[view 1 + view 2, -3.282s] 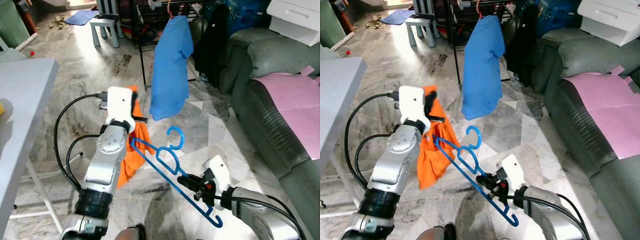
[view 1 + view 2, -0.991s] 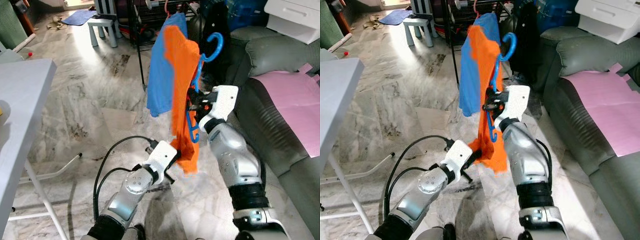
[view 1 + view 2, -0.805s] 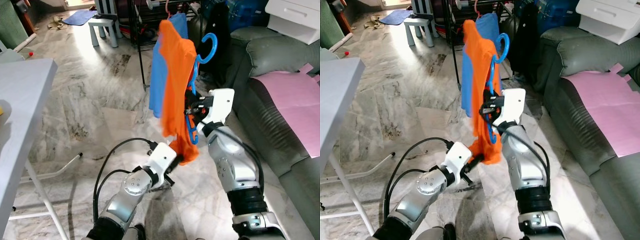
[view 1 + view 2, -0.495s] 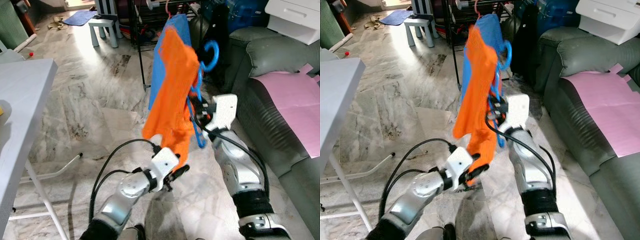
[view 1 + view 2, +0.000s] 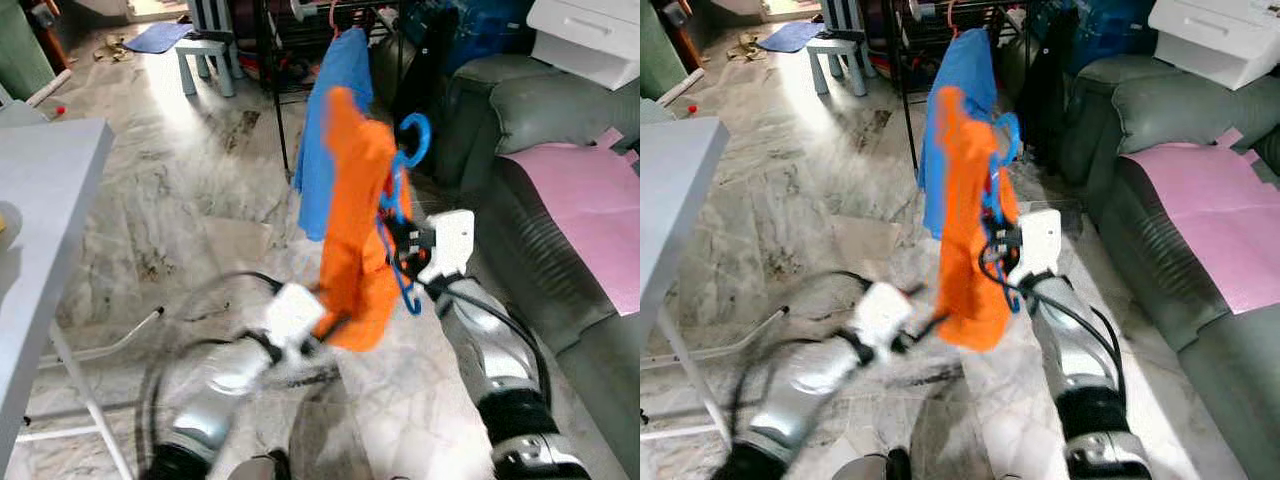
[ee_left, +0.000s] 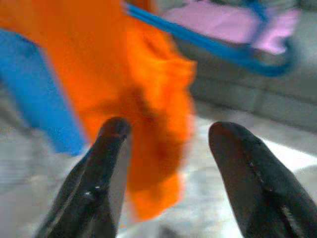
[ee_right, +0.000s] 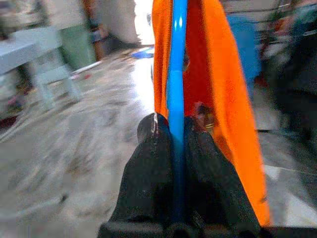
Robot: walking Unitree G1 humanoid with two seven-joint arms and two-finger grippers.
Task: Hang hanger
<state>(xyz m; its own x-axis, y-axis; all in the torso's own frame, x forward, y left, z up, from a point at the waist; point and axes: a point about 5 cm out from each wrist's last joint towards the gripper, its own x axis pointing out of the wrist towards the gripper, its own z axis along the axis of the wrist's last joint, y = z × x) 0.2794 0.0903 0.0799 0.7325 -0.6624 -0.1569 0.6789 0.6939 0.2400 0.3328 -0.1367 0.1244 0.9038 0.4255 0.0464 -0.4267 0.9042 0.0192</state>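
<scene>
An orange shirt hangs on a blue hanger whose hook points up. My right gripper is shut on the hanger's blue bar, holding it upright in front of me. Behind it, a blue shirt hangs from a dark clothes rack. My left gripper is open, its fingers apart just short of the orange shirt's lower hem. In the eye views the left arm is blurred, low and to the left of the shirt.
A grey-green sofa with a pink sheet stands at the right. At the left is a grey table's corner, and a small stool stands far back. Marble floor lies between me and the rack.
The left arm has swung lower and is now blurred. Its gripper is off the shirt's hem. The right gripper has risen with the hanger, and the shirt hangs straighter.
</scene>
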